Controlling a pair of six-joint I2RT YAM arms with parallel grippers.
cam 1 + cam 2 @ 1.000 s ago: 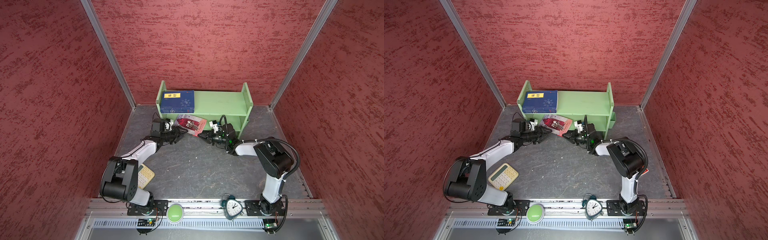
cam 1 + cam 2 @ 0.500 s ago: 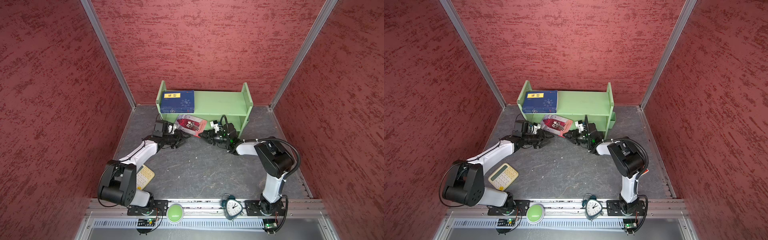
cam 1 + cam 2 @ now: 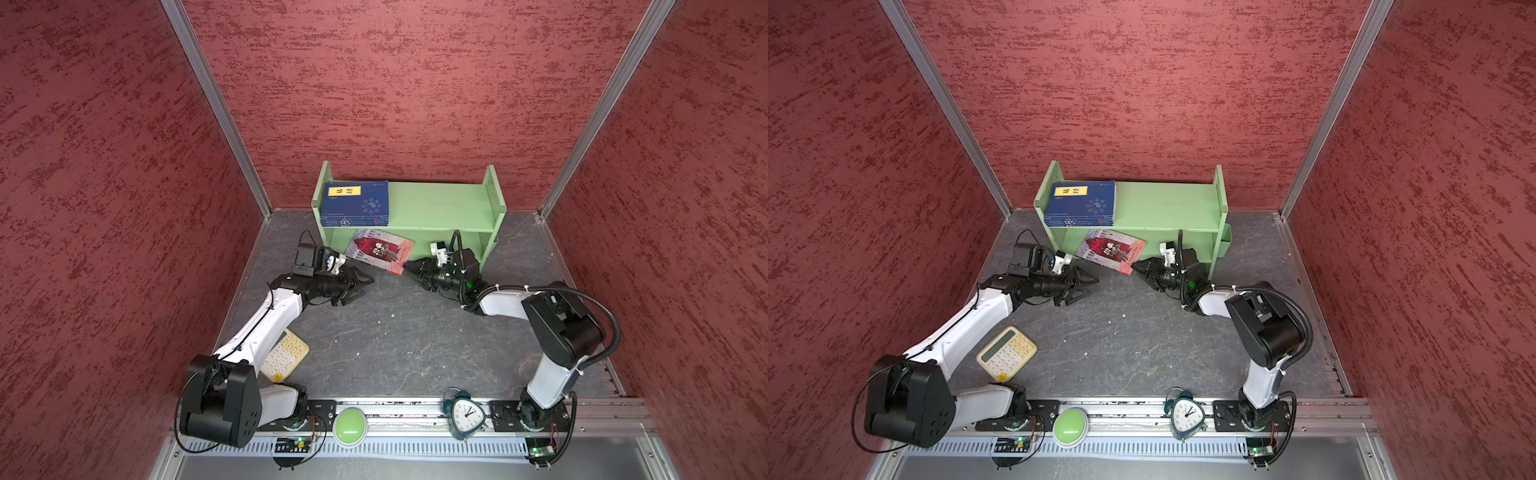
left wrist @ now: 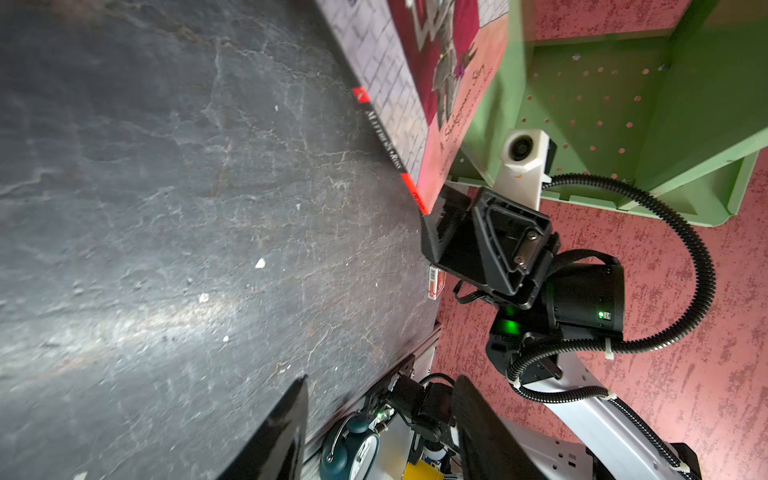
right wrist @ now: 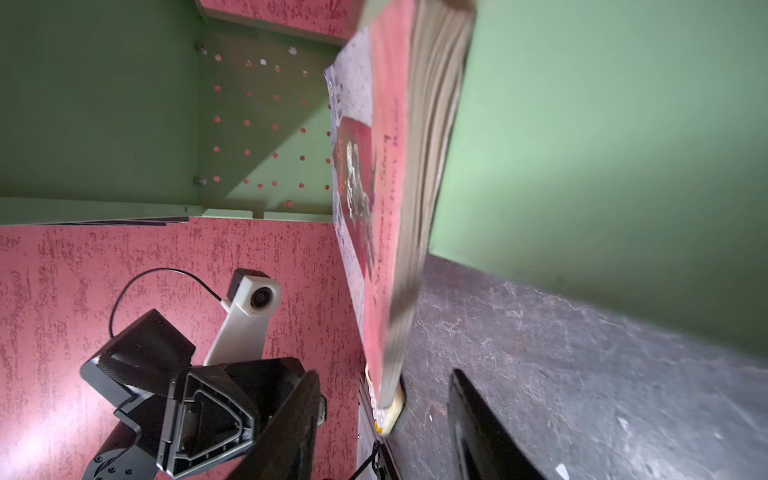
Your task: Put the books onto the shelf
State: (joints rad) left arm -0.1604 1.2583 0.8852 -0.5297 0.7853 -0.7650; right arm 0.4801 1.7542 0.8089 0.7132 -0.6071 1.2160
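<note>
**One book left to seat**

The red-pink book [image 3: 380,249] lies askew at the front of the shelf [image 3: 440,203], at the lower tier's mouth and not settled inside. The navy books [image 3: 357,201] lie stacked on the top tier's left end. The right gripper [image 3: 409,267] sits at the book's low corner, jaws apart, clamping nothing. The left gripper [image 3: 363,287] hangs open and empty just beside it.

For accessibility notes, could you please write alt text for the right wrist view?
A red-pink book lies askew, jutting out over the front edge of the lower tier of the green shelf. The jaws of the right gripper stand open on either side of its near corner.
</note>
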